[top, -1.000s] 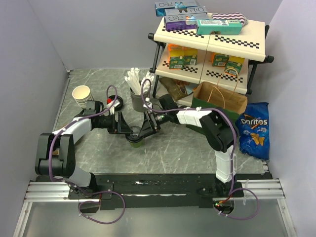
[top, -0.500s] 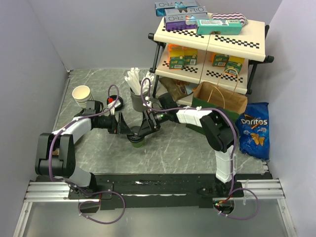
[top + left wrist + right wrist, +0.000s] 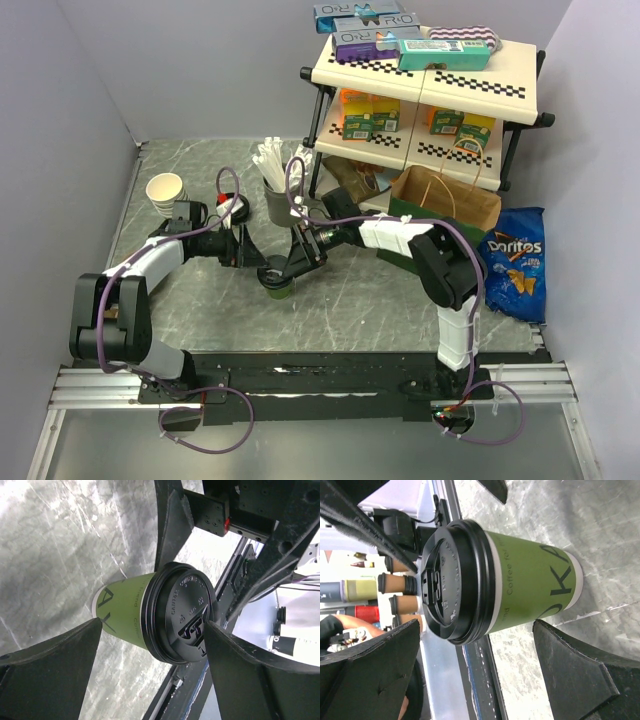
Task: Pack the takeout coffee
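Both jaw pairs have widened: the left gripper [image 3: 154, 626] stands released astride the takeout coffee [image 3: 131, 616], upright on the table [image 3: 200, 320], and the right gripper [image 3: 476, 625] is likewise released. Best to close one squarely below the lid [image 3: 185, 615] and clear the other before lifting.

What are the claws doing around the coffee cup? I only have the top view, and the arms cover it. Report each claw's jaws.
Observer: On its wrist camera the right claw is open, with its fingers on either side of the green cup and gaps showing.
Operator: Now the left.
Observer: The left claw straddles it too, jaws spread. Its fingers sit close, and I can't tell whether they touch.
Operator: Check the lid.
Observer: The black lid is seated on the cup, which stands on the table.
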Controlling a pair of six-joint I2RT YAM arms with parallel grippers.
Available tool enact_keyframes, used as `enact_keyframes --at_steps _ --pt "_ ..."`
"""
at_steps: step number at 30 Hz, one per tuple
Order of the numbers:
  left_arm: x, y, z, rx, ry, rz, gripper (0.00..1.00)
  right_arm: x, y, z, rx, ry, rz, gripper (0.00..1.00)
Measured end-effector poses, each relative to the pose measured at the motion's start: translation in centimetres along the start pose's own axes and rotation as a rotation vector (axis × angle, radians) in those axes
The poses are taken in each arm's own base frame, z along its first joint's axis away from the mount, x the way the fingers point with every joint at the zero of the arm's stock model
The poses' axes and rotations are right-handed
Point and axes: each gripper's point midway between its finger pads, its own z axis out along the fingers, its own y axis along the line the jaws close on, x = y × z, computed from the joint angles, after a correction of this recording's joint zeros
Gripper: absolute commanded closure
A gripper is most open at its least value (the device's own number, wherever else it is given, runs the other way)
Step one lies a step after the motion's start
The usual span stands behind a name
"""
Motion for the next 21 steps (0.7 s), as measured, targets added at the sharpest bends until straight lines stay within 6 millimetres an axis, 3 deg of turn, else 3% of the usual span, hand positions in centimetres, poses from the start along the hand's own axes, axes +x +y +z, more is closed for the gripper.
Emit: enact_keyframes --at_steps 21 --pt "-0.37 0.49 0.36 -0.005 -0.014 -0.024 0.13 0.5 -0.24 0.41 0.056 0.011 -0.033 0.0"
